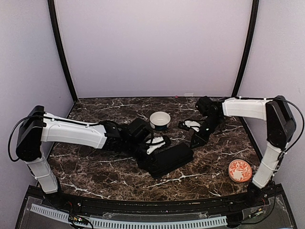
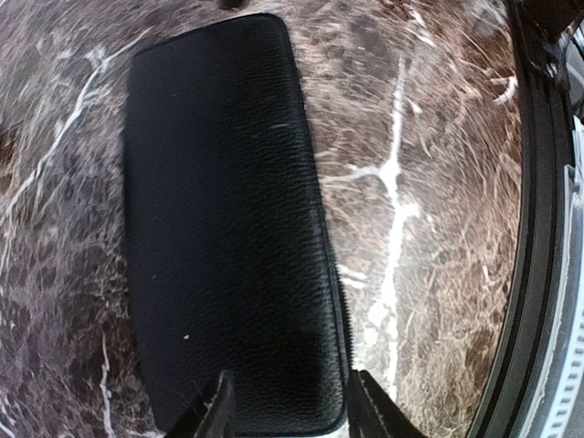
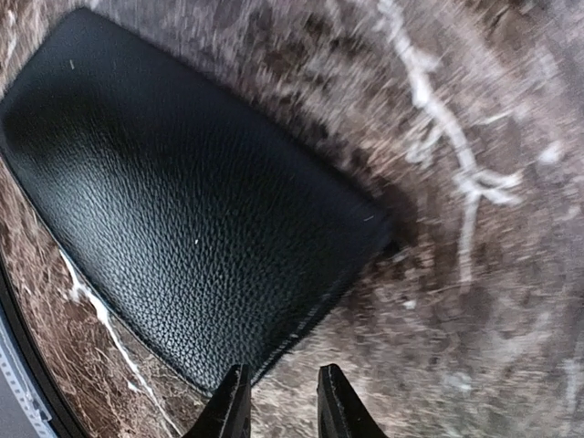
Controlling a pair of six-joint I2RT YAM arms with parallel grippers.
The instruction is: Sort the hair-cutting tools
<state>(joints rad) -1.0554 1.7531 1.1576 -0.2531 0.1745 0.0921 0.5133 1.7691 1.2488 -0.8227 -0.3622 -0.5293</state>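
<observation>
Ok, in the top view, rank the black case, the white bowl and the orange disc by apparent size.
1. The case, clearly largest.
2. The bowl and the disc look about alike, and the disc lies nearer the camera, so I won't rank these two.

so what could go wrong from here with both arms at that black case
The left gripper hovers over one end of the black case and the right gripper sits at its edge, so the two could collide. The case lies flat on the marble table, so a pinch may only push it. The white bowl stands close behind the left arm and could get knocked.
</observation>
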